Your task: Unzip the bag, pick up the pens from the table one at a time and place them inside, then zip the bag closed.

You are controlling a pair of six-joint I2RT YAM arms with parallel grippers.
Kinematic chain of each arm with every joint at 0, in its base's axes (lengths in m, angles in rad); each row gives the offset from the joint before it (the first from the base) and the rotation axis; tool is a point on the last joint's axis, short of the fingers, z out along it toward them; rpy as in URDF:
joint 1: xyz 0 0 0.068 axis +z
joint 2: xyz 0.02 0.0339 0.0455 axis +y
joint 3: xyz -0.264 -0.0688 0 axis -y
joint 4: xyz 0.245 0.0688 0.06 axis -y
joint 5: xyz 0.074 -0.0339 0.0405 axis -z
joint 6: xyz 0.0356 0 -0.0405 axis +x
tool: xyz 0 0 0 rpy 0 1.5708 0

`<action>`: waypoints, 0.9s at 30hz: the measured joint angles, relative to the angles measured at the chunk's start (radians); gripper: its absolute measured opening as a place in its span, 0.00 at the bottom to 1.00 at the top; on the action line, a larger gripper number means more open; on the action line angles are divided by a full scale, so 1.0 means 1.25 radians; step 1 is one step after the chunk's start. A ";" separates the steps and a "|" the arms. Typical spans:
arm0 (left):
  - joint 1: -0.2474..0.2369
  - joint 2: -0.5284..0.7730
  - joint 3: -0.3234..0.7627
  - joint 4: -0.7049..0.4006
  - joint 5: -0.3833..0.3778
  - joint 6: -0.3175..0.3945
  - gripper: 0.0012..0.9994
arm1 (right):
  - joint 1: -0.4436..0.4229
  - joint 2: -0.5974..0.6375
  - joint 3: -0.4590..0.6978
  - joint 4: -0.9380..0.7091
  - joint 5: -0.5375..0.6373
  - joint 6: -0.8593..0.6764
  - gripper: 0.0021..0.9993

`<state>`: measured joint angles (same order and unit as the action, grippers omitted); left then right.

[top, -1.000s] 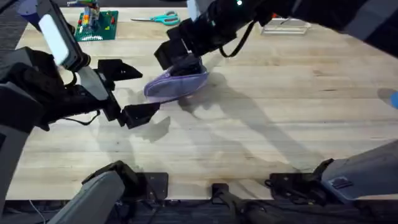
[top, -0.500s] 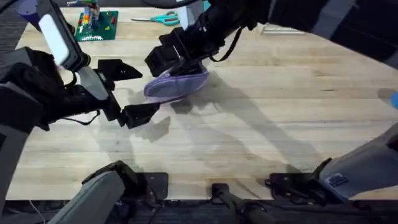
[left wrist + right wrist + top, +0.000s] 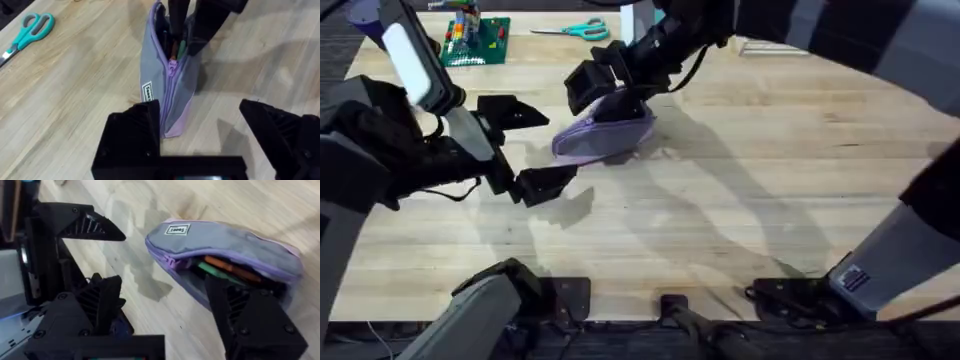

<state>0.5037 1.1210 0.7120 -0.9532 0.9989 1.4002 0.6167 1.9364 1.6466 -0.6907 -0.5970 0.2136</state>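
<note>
The lavender bag [image 3: 605, 137] lies on the table [image 3: 740, 200] left of centre, its zipper partly undone at the far end. Through the opening [image 3: 225, 272] show a green pen [image 3: 212, 270] and an orange pen [image 3: 227, 265]. My right gripper [image 3: 610, 85] reaches across over that far end and is open, with one finger [image 3: 245, 315] at the opening and the other finger [image 3: 100, 305] off to the side. My left gripper [image 3: 528, 145] stands open just left of the bag, whose closed near end [image 3: 170, 125] lies beside one finger [image 3: 135, 135].
Teal scissors [image 3: 582, 29] lie at the table's far edge, next to a green board with coloured pieces [image 3: 475, 40]. A clear tray [image 3: 775, 45] sits at the back right. Bare wood stretches across the middle and right.
My right gripper came a little lower over the bag's far end and turned. The bag and my left arm have stayed put.
</note>
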 joint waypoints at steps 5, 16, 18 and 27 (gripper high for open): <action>0.000 0.000 0.000 0.000 0.000 0.000 0.99 | 0.000 0.033 0.000 0.018 -0.047 0.003 1.00; 0.000 0.000 0.000 0.000 0.000 0.000 0.99 | 0.000 0.103 -0.006 0.090 -0.118 0.042 1.00; 0.000 0.000 0.000 0.000 0.000 0.000 0.99 | 0.000 0.111 -0.008 0.113 -0.138 0.058 1.00; 0.000 0.000 0.000 0.000 0.000 0.000 0.99 | 0.000 0.116 -0.027 0.145 -0.209 0.104 1.00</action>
<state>0.5037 1.1210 0.7120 -0.9532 0.9989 1.4002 0.6167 2.0811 1.6130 -0.5098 -0.8577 0.3433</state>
